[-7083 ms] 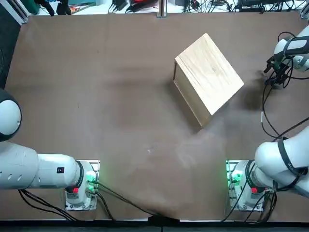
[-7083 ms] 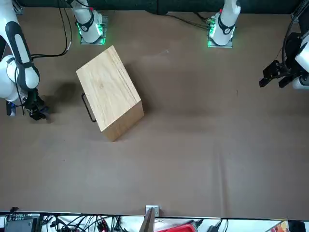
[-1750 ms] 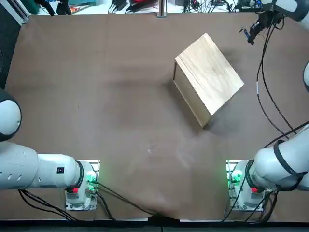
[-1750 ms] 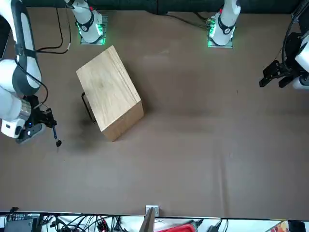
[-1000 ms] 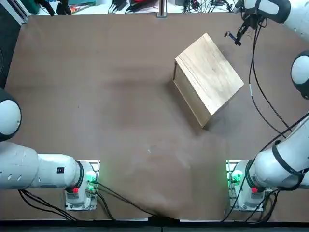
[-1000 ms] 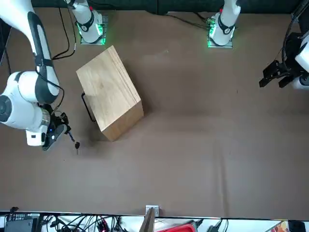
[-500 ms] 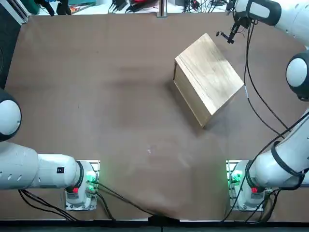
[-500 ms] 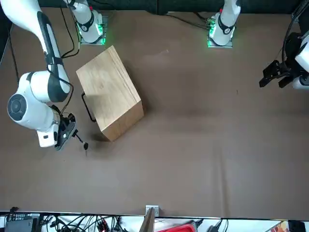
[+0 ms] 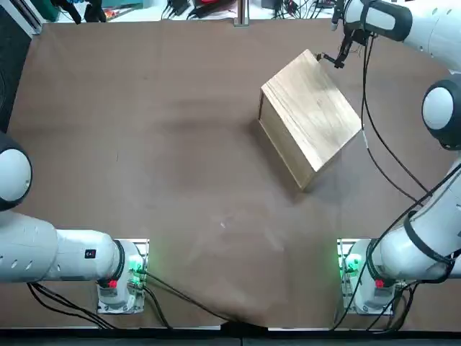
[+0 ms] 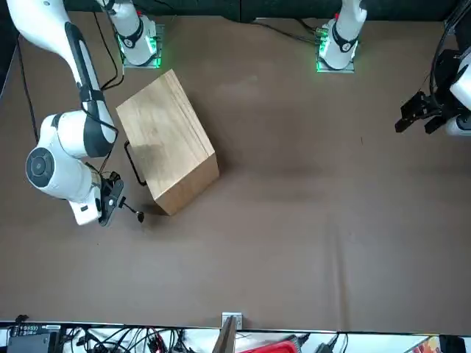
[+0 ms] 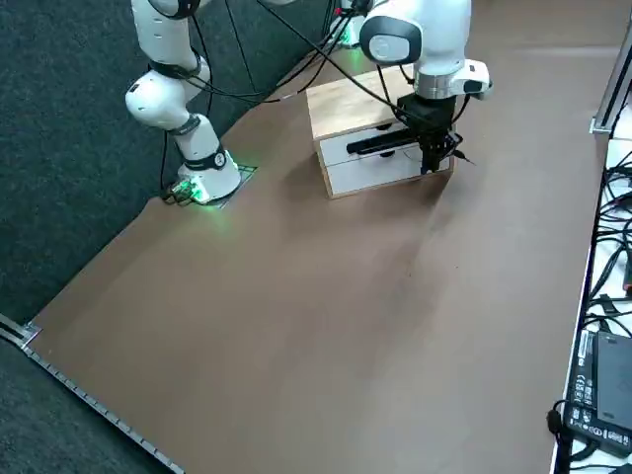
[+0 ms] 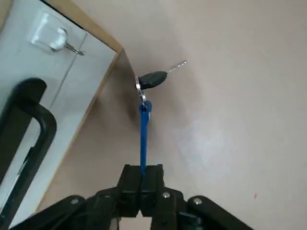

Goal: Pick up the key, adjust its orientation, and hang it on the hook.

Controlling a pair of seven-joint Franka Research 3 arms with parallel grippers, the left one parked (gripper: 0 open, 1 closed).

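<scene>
My right gripper (image 12: 141, 178) is shut on a blue strap (image 12: 143, 127), and the key (image 12: 153, 79), dark-headed with a thin metal blade, hangs from the strap's ring. The key dangles just off the corner of the wooden box (image 12: 79, 33). On the box's white face sit a small clear hook (image 12: 60, 38) and a black handle (image 12: 24, 124). From overhead the gripper (image 9: 338, 52) hovers at the box's (image 9: 313, 108) far corner. In the front view the key (image 10: 138, 216) hangs beside the box (image 10: 165, 140), below the gripper (image 10: 112, 198).
The box stands at an angle in the table's right half, its handle (image 10: 135, 163) facing the far right side. The arm's black cable (image 9: 374, 130) drapes past the box. Cables and gear (image 9: 202, 7) line the far table edge.
The right gripper has carried the hanging key from the table's right edge up and along the far side to the box's far corner. The box has not moved.
</scene>
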